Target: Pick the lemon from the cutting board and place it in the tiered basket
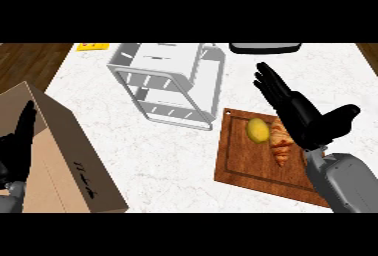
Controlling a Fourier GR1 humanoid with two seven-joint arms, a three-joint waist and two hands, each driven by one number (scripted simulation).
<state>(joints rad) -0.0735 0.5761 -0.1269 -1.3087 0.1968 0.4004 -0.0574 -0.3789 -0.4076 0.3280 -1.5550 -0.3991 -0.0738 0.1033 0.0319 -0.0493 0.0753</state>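
Observation:
A yellow lemon (pixel 257 130) lies on the wooden cutting board (pixel 251 167) at the right of the counter, beside a croissant (pixel 280 142). My right hand (pixel 303 117) hovers above the board's far right part, open with fingers straight and pointing away, thumb spread to the right; it partly covers the croissant and sits just right of the lemon. The white tiered basket (pixel 166 80) stands at the back centre, left of the board. My left hand (pixel 18 142) rests at the left edge, fingers up and open.
A large cardboard box (pixel 63 160) fills the lower left. A dark tray edge (pixel 264 47) shows at the back right, and a yellow item (pixel 92 46) at the back left. White marble counter (pixel 170 150) lies between box and board.

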